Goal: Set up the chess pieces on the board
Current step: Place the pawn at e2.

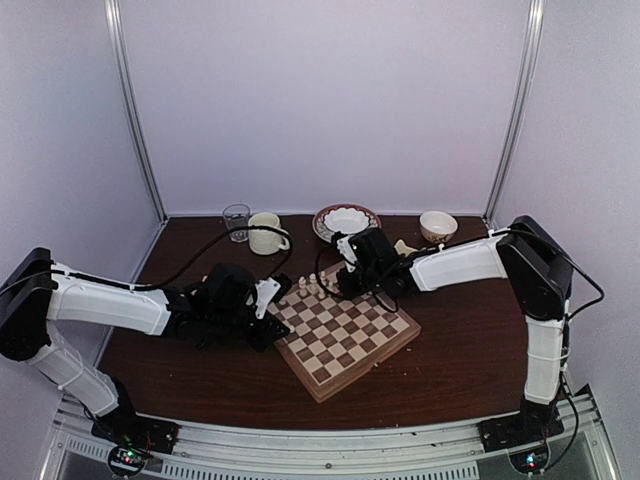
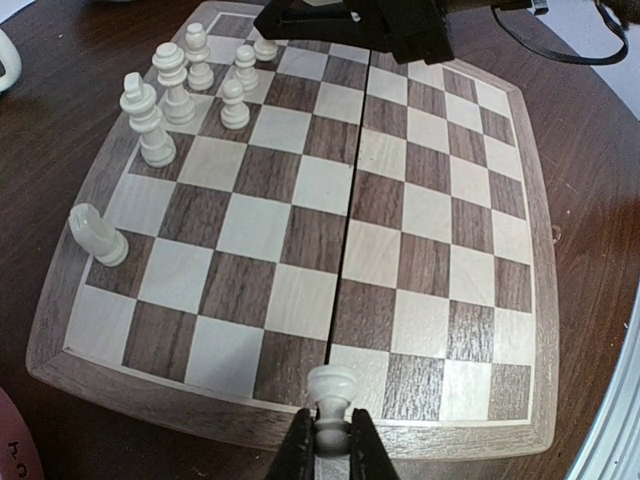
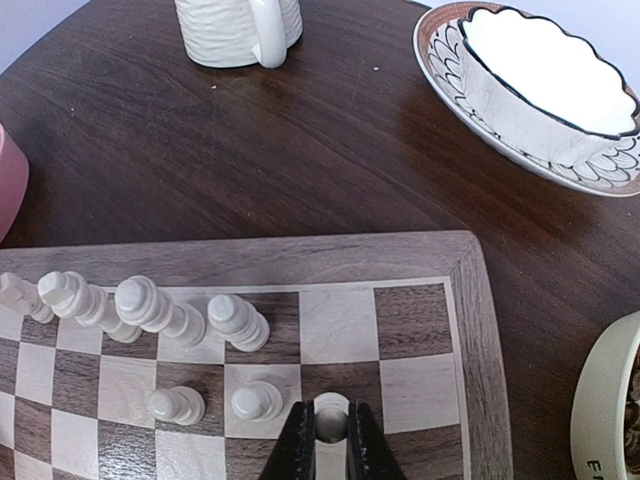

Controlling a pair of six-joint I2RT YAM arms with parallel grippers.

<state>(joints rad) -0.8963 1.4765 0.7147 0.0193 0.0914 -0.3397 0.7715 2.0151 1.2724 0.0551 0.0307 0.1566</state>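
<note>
The board (image 1: pixel 350 340) lies at mid-table, turned like a diamond. Several cream chess pieces (image 2: pixel 175 90) stand in its far left corner, and one piece (image 2: pixel 97 235) stands at the left edge. My left gripper (image 2: pixel 332 420) is shut on a pawn (image 2: pixel 333 390) by its head, over the board's near rim (image 2: pixel 180 400). My right gripper (image 3: pixel 330 412) is shut on another pawn (image 3: pixel 331 420) above a dark square in the second row, beside two standing pawns (image 3: pixel 258 400). Taller pieces (image 3: pixel 140 305) fill part of the back row. From above, both grippers (image 1: pixel 274 330) (image 1: pixel 340 282) sit at the board's left and far corners.
Behind the board stand a glass (image 1: pixel 237 221), a white mug (image 1: pixel 266 234), a patterned saucer with a bowl (image 1: pixel 346 221) and a small bowl (image 1: pixel 438 226). A cream container rim (image 3: pixel 610 400) is close on the right gripper's right. A pink object (image 3: pixel 10 175) lies off the board's far left.
</note>
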